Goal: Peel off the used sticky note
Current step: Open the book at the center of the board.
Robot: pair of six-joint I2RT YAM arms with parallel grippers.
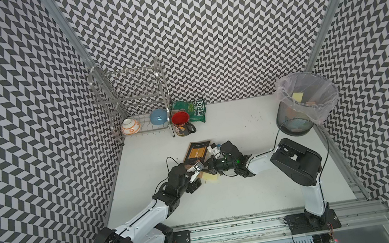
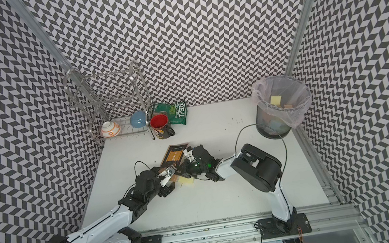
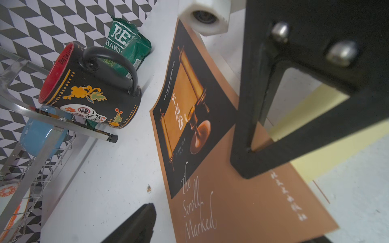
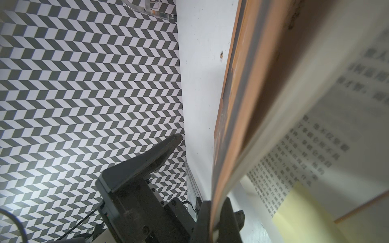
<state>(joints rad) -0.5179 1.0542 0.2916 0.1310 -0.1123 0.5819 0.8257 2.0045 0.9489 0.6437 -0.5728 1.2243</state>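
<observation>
- Where the two arms rise from the rail [image 1: 230, 229] at the near edge, each bends inward over the white table [image 1: 239, 199], so that both wrists meet at its middle.
- Left gripper [image 1: 198, 170]: jaws spread wide and straddling the near end of the book [image 1: 196, 151], gripping nothing.
- Right gripper [image 4: 216, 223]: closed on the edge of the book's cover and pages, which curve upward from it (seen only in the right wrist view; in both top views the wrist hides the grip).
- Sticky note [image 1: 211, 177]: pale yellow, at the book's near corner, between the two grippers. The left wrist view shows the sticky note [image 3: 336, 155] partly masked by the left gripper. The right wrist view shows the sticky note [image 4: 305, 210] next to a raised printed page.
- Beyond the book: a skull-painted mug [image 1: 182, 122], a green crisp bag [image 1: 194, 110], and a wire dish rack [image 1: 132, 95] holding a white bowl [image 1: 131, 126] and a blue bowl [image 1: 158, 117].
- Far right corner: a lined mesh bin [image 1: 290, 123] with paper notes inside.
</observation>
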